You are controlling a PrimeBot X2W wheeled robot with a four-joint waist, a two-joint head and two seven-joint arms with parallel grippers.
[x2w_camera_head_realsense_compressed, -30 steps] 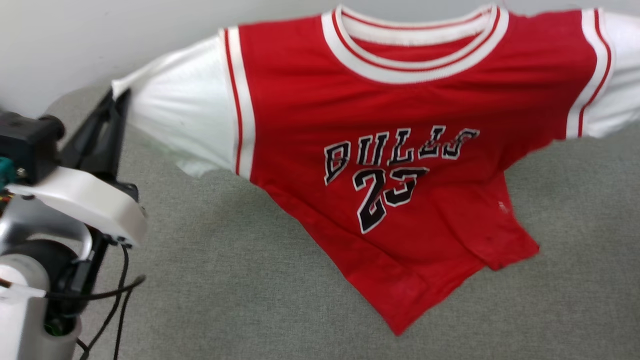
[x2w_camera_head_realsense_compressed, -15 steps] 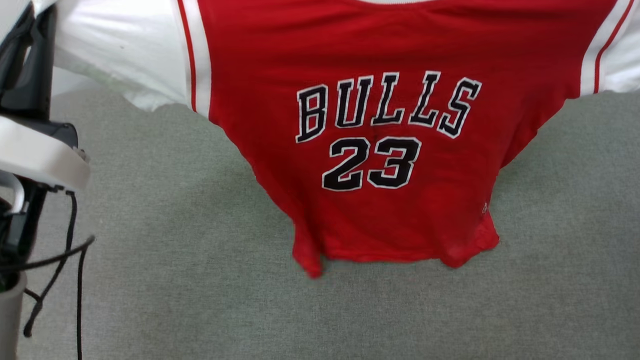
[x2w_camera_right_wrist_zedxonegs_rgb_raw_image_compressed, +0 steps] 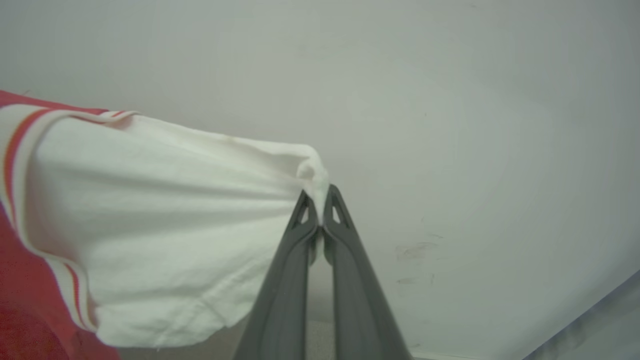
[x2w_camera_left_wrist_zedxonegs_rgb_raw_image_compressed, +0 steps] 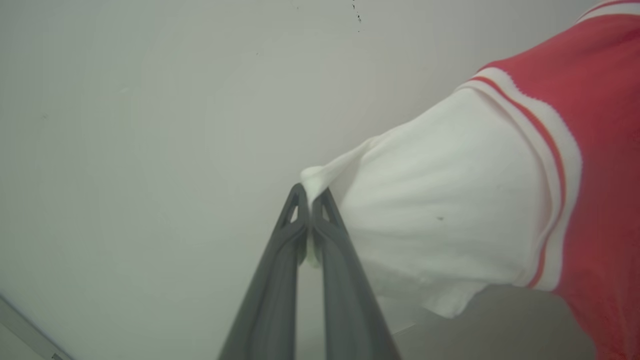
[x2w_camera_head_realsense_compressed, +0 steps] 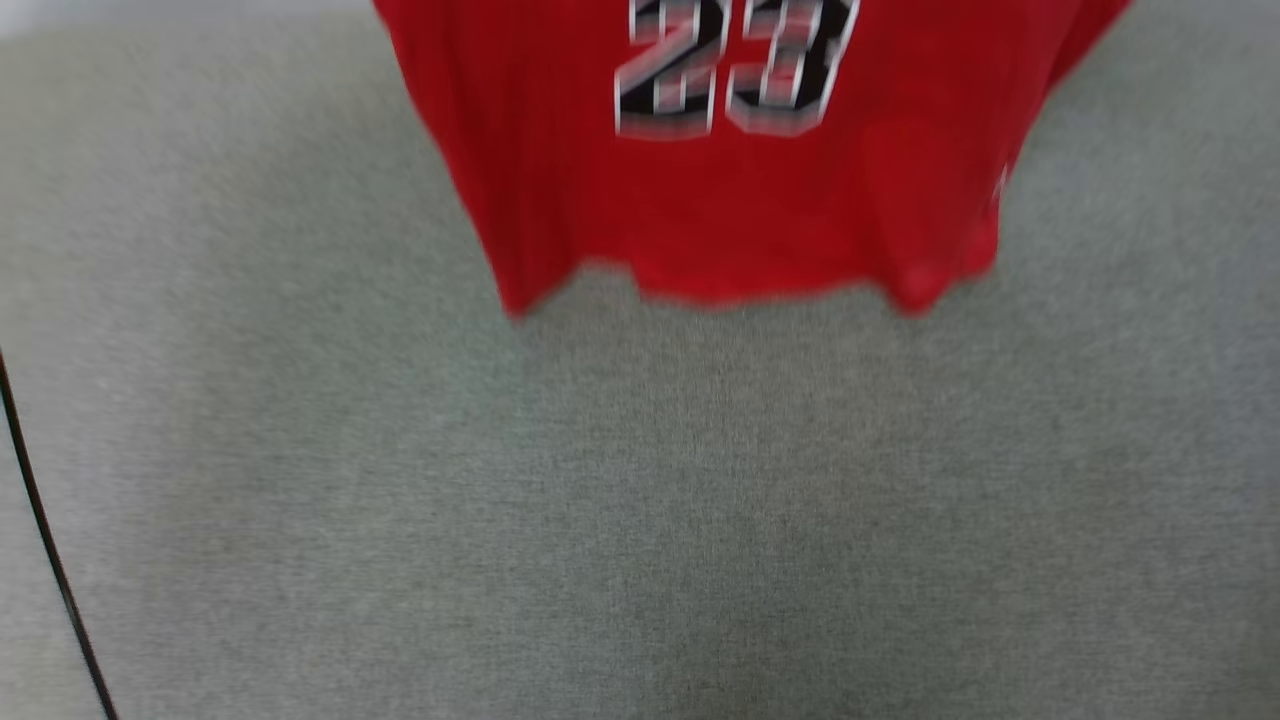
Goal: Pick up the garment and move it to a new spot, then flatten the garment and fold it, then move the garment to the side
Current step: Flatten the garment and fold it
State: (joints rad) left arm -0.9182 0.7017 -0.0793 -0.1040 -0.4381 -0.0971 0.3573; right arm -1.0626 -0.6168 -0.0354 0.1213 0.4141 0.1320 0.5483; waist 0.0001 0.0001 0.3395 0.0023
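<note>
Two end effectors are clenched on the garment [x2w_camera_head_realsense_compressed: 720,200]: the left end effector [x2w_camera_left_wrist_zedxonegs_rgb_raw_image_compressed: 311,202] pinches the tip of one white sleeve [x2w_camera_left_wrist_zedxonegs_rgb_raw_image_compressed: 450,210], the right end effector [x2w_camera_right_wrist_zedxonegs_rgb_raw_image_compressed: 318,200] the other sleeve [x2w_camera_right_wrist_zedxonegs_rgb_raw_image_compressed: 165,215]. Between them the garment hangs spread, its blurred hem [x2w_camera_head_realsense_compressed: 740,290] below both, over the grey desk [x2w_camera_head_realsense_compressed: 640,520], with a pale wall [x2w_camera_left_wrist_zedxonegs_rgb_raw_image_compressed: 150,125] beyond their fingertips.

Open grey surface [x2w_camera_head_realsense_compressed: 640,520] below hanging garment [x2w_camera_head_realsense_compressed: 740,200]; thin black cable [x2w_camera_head_realsense_compressed: 41,520] at left.
</note>
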